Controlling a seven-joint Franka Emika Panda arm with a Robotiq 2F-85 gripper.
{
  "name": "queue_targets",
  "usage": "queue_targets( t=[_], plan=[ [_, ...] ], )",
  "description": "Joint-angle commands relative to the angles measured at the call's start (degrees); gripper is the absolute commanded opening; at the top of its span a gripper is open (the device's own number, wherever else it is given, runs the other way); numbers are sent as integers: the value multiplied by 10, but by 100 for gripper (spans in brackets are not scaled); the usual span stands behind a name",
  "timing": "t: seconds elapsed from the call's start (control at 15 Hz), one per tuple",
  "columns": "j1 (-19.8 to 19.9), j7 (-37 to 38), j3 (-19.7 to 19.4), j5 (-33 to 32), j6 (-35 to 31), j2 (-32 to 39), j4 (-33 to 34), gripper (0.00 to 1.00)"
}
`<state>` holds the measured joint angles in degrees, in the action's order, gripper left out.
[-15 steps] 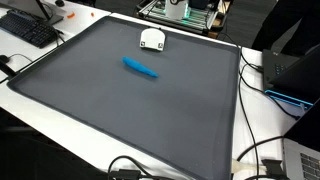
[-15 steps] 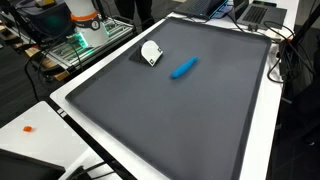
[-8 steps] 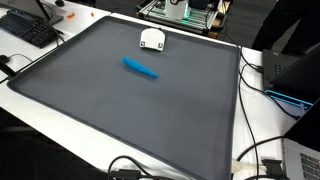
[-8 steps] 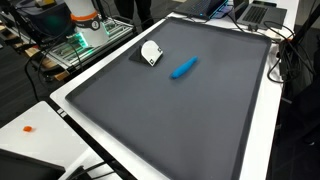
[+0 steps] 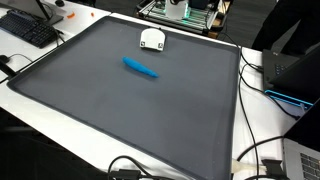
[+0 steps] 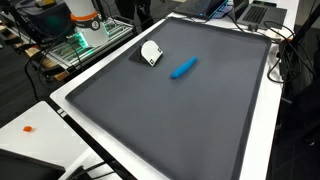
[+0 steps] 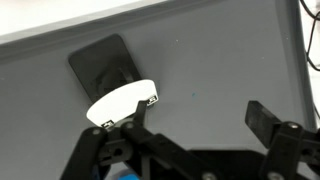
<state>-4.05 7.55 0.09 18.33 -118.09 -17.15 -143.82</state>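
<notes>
In the wrist view a dark block (image 7: 100, 62) sits at the left on the grey mat (image 7: 225, 60), with a white disc (image 7: 122, 102) against it. The finger on that side overlaps the disc's lower edge; whether they touch is unclear. The gripper (image 7: 200, 118) is spread wide with nothing between its fingers. In both exterior views the white disc (image 5: 151, 39) (image 6: 151, 52) lies near the mat's edge, with a blue pen (image 5: 140, 68) (image 6: 183, 68) apart from it, toward the middle.

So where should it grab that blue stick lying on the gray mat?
Probably around its middle, coming straight down from above, closing across the narrow width. The blue stick lies flat on the mat, long and thin, with bare mat along both long sides.
</notes>
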Motion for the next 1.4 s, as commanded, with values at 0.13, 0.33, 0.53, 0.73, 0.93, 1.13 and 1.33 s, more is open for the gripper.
queue_targets(
  t=[0.13,0.33,0.53,0.73,0.93,1.13,1.33],
  plan=[
    [22,76,0,78,-41,48,-28,100],
    [31,113,-4,120,-74,72,-42,100],
    [40,152,-7,158,-101,86,-55,100],
    [51,183,-11,173,-117,95,-70,100],
    [61,200,-16,169,-119,100,-80,100],
    [63,195,-16,167,-127,106,-90,100],
    [62,194,-15,173,-136,112,-97,100]
  ],
)
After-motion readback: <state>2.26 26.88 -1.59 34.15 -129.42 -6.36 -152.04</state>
